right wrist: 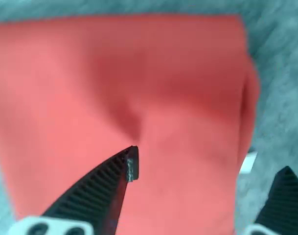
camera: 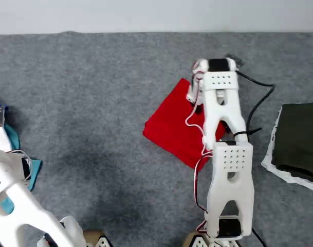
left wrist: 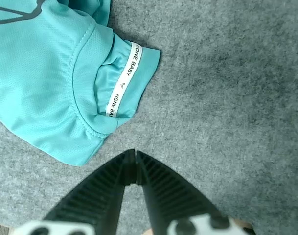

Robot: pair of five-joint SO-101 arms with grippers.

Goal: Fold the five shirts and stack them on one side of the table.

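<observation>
The left gripper (left wrist: 135, 159), jaws pressed together and empty, hangs over the grey bench (left wrist: 227, 88), the teal shirt (left wrist: 51, 88) just beyond its tips. The right gripper (right wrist: 207, 171) spreads wide above the folded red shirt (right wrist: 139, 78).

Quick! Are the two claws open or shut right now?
Left claw: shut, holding nothing, beside the teal shirt.
Right claw: open over the red shirt, holding nothing.
</observation>
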